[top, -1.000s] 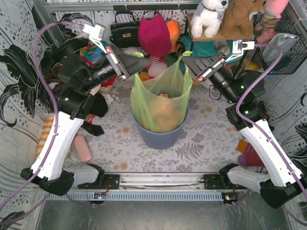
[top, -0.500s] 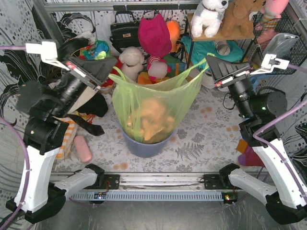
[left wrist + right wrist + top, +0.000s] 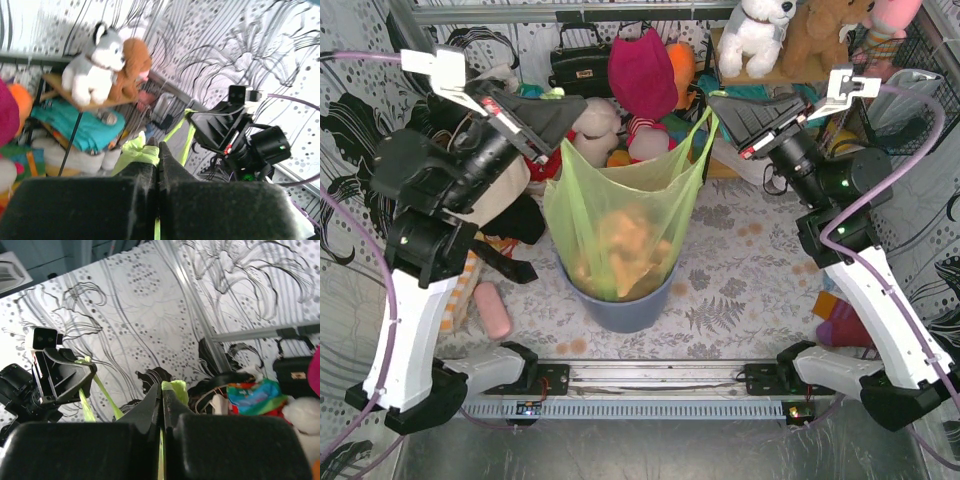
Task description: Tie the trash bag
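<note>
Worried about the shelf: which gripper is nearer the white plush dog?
Right. The right gripper sits just below-left of the white plush dog; the left gripper is across the trash bag.

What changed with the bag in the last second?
The left gripper and right gripper pulled apart and upward, stretching the trash bag taller above the bin, which slid left. Both stay shut on its handles; its bottom stays in the bin.
</note>
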You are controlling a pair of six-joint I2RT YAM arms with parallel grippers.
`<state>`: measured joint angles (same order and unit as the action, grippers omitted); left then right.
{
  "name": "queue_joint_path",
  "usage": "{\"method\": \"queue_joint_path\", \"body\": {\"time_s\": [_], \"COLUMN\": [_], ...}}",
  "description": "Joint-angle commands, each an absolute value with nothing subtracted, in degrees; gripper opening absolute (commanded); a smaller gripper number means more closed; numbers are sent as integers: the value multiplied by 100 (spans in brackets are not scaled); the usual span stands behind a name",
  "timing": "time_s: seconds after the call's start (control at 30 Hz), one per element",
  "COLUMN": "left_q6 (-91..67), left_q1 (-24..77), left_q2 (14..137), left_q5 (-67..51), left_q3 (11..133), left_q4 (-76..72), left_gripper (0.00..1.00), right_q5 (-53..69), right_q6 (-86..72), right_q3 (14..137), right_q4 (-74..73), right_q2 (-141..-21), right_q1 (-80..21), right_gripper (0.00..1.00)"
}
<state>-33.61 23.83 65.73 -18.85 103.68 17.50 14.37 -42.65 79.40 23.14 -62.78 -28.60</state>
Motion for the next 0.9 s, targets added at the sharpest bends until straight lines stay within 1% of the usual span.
{"method": "queue_joint_path", "body": {"time_s": [0.0,0.1,0.23,0.33,0.4,0.43,0.5,0.53,0.6,0.67,0.73,0.8,0.87], "left_q6": [-3008,-2923,-3086,-3283,-3429,-3486,-3511,-3503,-3462,-3370,-3301,-3267,-3237], "left_q1": [2373,2369,2369,2375,2374,2373,2371,2373,2369,2372,2370,2371,2360], "left_q2": [6551,6412,6031,5896,5872,5885,5945,5980,6133,6297,6387,6420,6466], "left_q5": [-2073,-2009,-1887,-2052,-2230,-2274,-2318,-2316,-2260,-2213,-2186,-2130,-2098], "left_q3": [11059,10834,9899,9412,9156,9101,9127,9193,9436,9761,9942,10018,10118], "left_q4": [1422,1579,1441,1277,1033,958,939,961,1185,1485,1638,1687,1748], "left_gripper": [5,6,9,14,20,24,37,44,55,61,64,67,69], "right_q5": [1884,1794,1903,1974,1977,1978,1938,1909,1825,1777,1744,1716,1706], "right_q6": [-4339,-4281,-4267,-4111,-4029,-4005,-3932,-3894,-3816,-3766,-3735,-3718,-3714], "right_q3": [8687,8522,8033,7959,8000,8049,8217,8352,8646,8877,8986,9041,9080], "right_q4": [2795,2703,2548,2023,1718,1571,1181,898,364,-24,-250,-366,-436], "right_q2": [-6369,-6246,-6019,-5913,-5868,-5867,-5928,-5975,-6092,-6204,-6282,-6313,-6356], "right_q1": [-2865,-2865,-2865,-2865,-2864,-2865,-2865,-2865,-2865,-2865,-2865,-2865,-2863], "right_gripper": [0,0,0,0,1,8,22,28,34,37,38,38,36]}}
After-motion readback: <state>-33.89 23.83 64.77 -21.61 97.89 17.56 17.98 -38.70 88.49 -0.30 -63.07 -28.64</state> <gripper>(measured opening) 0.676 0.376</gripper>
